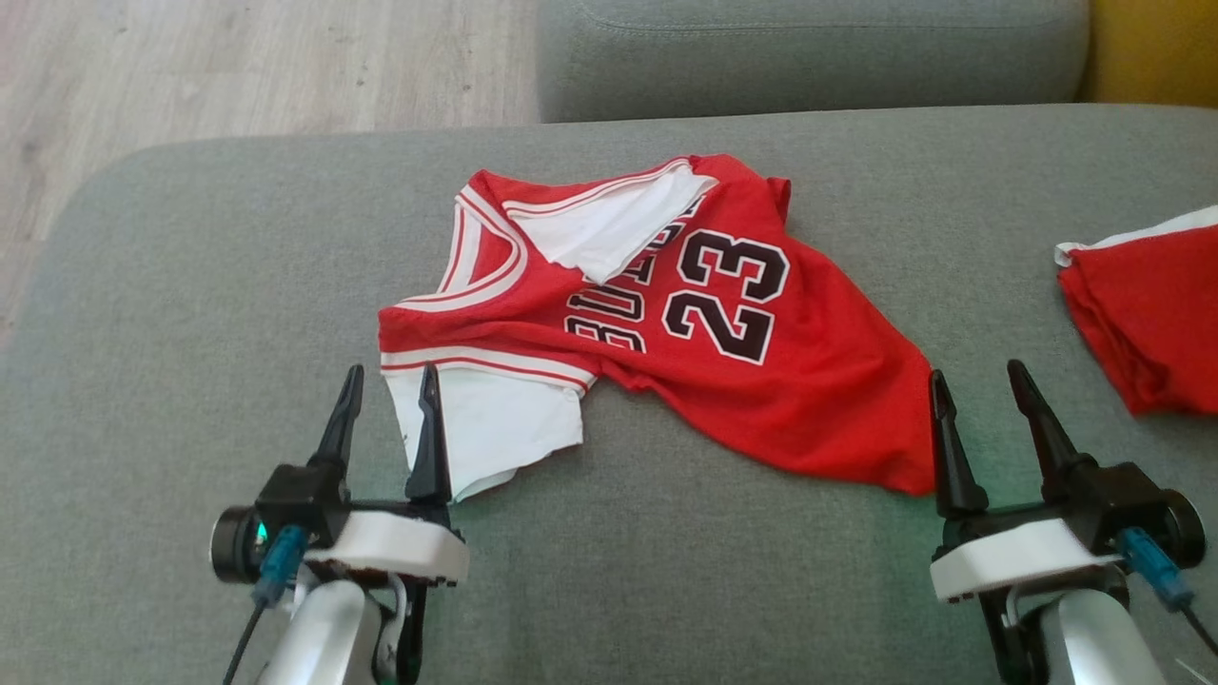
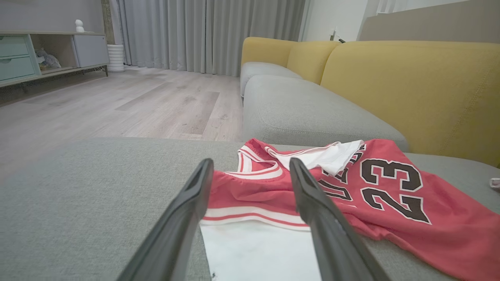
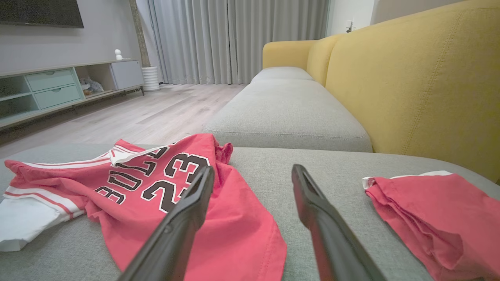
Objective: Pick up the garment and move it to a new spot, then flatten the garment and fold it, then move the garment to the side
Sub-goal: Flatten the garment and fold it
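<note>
Jersey [image 1: 704,352], red with white trim and a black 23, lies crumpled on the grey cushion [image 1: 190,285], spread between both hands, just ahead of them. Left hand [image 1: 392,373] points forward at its white flap, fingers wide apart, holding nothing. Right hand [image 1: 978,371], equally spread and empty, sits beside the red hem; another red garment [image 1: 1151,314] lies to its right.

Bare grey cushion [image 1: 190,285] left of jersey [image 1: 666,323], second red garment [image 1: 1151,314] crowding right edge
</note>
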